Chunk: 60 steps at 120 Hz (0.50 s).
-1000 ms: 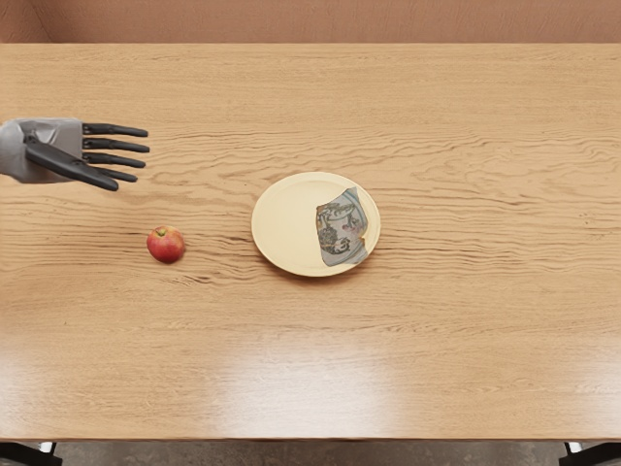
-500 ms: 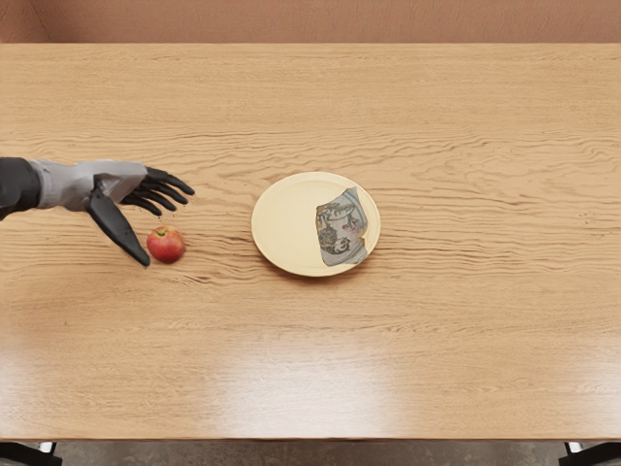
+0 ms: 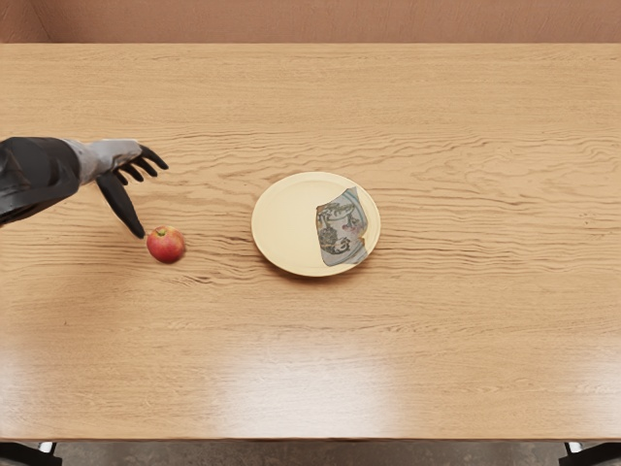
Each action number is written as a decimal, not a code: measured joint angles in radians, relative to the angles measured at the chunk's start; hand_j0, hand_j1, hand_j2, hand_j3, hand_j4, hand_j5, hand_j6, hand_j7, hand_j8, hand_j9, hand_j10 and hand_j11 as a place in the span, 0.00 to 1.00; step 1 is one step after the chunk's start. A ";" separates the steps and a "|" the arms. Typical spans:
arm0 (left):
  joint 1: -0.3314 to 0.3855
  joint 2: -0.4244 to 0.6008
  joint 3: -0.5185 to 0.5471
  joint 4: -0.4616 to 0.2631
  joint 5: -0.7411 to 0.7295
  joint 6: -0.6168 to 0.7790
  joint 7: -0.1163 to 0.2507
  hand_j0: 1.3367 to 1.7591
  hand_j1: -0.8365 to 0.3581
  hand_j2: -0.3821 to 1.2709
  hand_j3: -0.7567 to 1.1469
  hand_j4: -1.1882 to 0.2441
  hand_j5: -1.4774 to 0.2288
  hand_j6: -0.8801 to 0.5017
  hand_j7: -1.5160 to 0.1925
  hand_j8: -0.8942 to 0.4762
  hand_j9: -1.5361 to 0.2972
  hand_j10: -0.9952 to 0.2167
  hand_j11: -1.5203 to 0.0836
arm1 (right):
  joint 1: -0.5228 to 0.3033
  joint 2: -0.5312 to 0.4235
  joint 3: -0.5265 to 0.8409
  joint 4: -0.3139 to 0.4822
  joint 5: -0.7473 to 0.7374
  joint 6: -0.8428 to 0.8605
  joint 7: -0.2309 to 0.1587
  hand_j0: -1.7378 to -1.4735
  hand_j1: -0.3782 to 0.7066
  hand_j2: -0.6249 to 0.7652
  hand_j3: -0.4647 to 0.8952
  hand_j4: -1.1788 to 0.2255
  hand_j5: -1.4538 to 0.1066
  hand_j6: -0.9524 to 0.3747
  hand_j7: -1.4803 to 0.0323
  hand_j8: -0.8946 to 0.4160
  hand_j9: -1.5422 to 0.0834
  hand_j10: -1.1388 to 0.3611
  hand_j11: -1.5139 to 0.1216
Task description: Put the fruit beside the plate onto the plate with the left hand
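Note:
A small red apple (image 3: 166, 244) lies on the wooden table, left of a pale yellow plate (image 3: 288, 223). A patterned grey-blue shard-like piece (image 3: 341, 227) rests on the plate's right half. My left hand (image 3: 132, 181) reaches in from the left edge, above and just left of the apple. Its fingers are spread and hold nothing. The thumb (image 3: 123, 207) points down toward the apple's upper left, its tip close to the fruit but apart from it. The right hand does not show.
The wooden table (image 3: 437, 340) fills the view, its front edge near the bottom. A brown wall runs along the back.
The left hand came down from the upper left toward the apple, then drew back slightly to the left and upward. The apple and plate have not moved.

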<state>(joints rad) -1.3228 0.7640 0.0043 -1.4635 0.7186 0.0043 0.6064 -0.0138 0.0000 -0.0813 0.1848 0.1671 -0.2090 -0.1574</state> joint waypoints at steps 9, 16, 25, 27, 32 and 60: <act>-0.075 -0.054 0.133 -0.022 -0.066 0.072 0.002 0.76 0.75 0.26 0.40 0.66 0.68 0.46 0.70 0.47 0.66 0.62 0.75 | 0.001 0.000 0.000 0.000 0.000 0.000 0.000 0.30 0.07 0.44 0.34 0.81 0.90 0.69 0.95 0.65 0.92 0.73 0.90; -0.075 -0.089 0.199 -0.032 -0.104 0.123 0.003 0.76 0.75 0.26 0.40 0.66 0.68 0.46 0.70 0.47 0.66 0.62 0.75 | 0.001 0.000 0.000 0.000 0.000 0.000 0.001 0.30 0.07 0.44 0.34 0.81 0.90 0.69 0.95 0.65 0.92 0.73 0.90; -0.075 -0.110 0.247 -0.039 -0.130 0.182 0.004 0.76 0.75 0.26 0.40 0.66 0.68 0.46 0.70 0.47 0.66 0.62 0.75 | 0.001 0.000 0.000 -0.001 0.000 0.000 0.001 0.30 0.07 0.44 0.34 0.81 0.90 0.69 0.95 0.65 0.92 0.73 0.90; -0.075 -0.109 0.254 -0.040 -0.133 0.192 0.004 0.76 0.75 0.26 0.40 0.66 0.68 0.46 0.70 0.47 0.66 0.62 0.75 | 0.001 0.000 0.000 -0.001 0.000 0.000 0.001 0.30 0.07 0.44 0.34 0.81 0.90 0.69 0.95 0.65 0.92 0.73 0.90; -0.075 -0.109 0.267 -0.041 -0.139 0.215 0.004 0.76 0.75 0.26 0.40 0.66 0.68 0.46 0.70 0.47 0.66 0.62 0.75 | 0.001 0.000 0.000 -0.001 0.000 0.000 0.001 0.30 0.07 0.44 0.34 0.81 0.90 0.69 0.95 0.65 0.92 0.73 0.90; -0.081 -0.137 0.303 -0.036 -0.132 0.313 0.004 0.76 0.75 0.26 0.40 0.66 0.68 0.46 0.70 0.47 0.66 0.62 0.75 | 0.002 0.000 0.000 -0.001 0.000 0.000 0.001 0.30 0.07 0.44 0.34 0.81 0.90 0.69 0.95 0.65 0.92 0.73 0.90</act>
<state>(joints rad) -1.4036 0.6274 0.3071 -1.4997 0.5863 0.3173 0.6108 -0.0123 0.0000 -0.0813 0.1841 0.1672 -0.2086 -0.1565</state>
